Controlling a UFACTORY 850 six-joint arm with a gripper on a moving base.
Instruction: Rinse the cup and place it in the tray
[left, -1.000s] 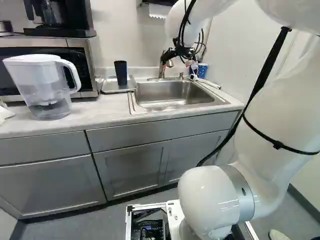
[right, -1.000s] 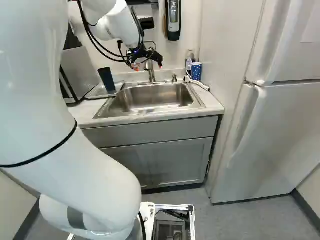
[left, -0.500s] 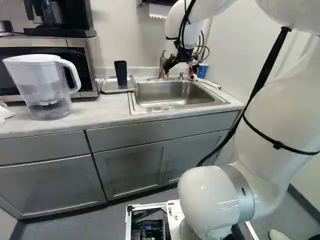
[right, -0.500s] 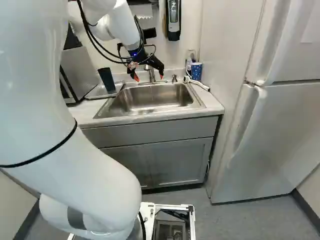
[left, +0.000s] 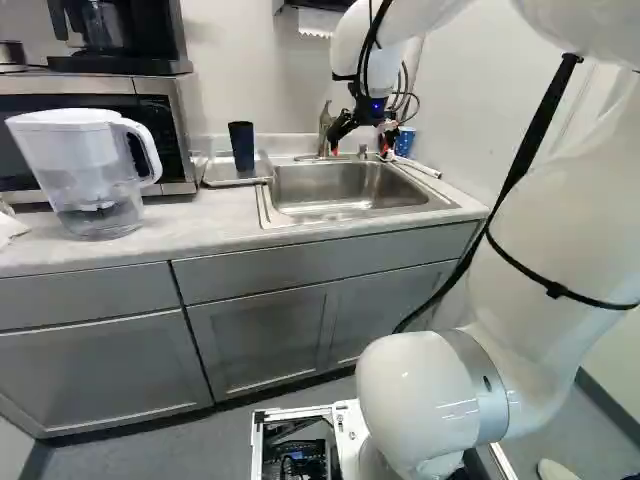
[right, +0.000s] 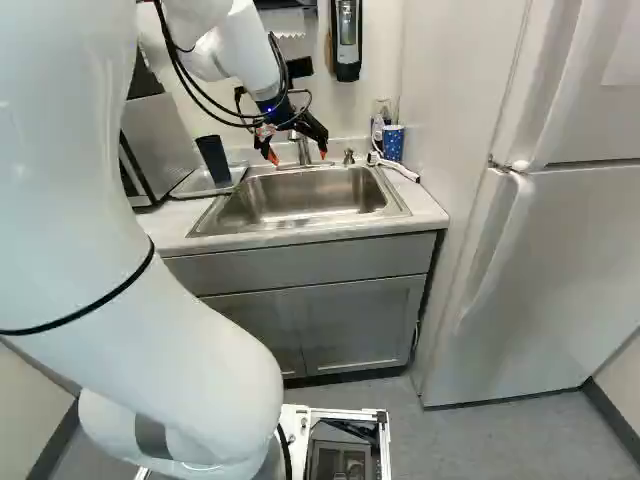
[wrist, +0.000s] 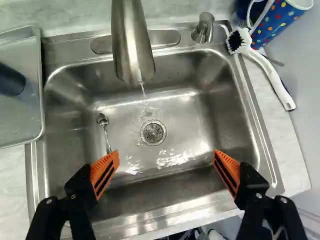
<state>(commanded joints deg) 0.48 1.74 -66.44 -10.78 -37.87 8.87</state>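
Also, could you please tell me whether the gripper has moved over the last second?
Yes, the gripper has come down, nearer to the sink, as the right base view shows.

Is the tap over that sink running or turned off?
Running: the wrist view shows a thin stream of water falling from the tap into the sink, splashing beside the drain.

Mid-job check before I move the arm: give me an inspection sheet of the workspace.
Surface: sink wet, water running from the faucet.
Job's things: dark cup standing on the tray beside the sink.
Clutter: spoon in the sink; dish brush and polka-dot cup by its corner; water pitcher on the counter.
Tool: open, holding nothing, above the sink.
Cables: black, looping near the arm's end.
Surroundings: refrigerator and microwave nearby.
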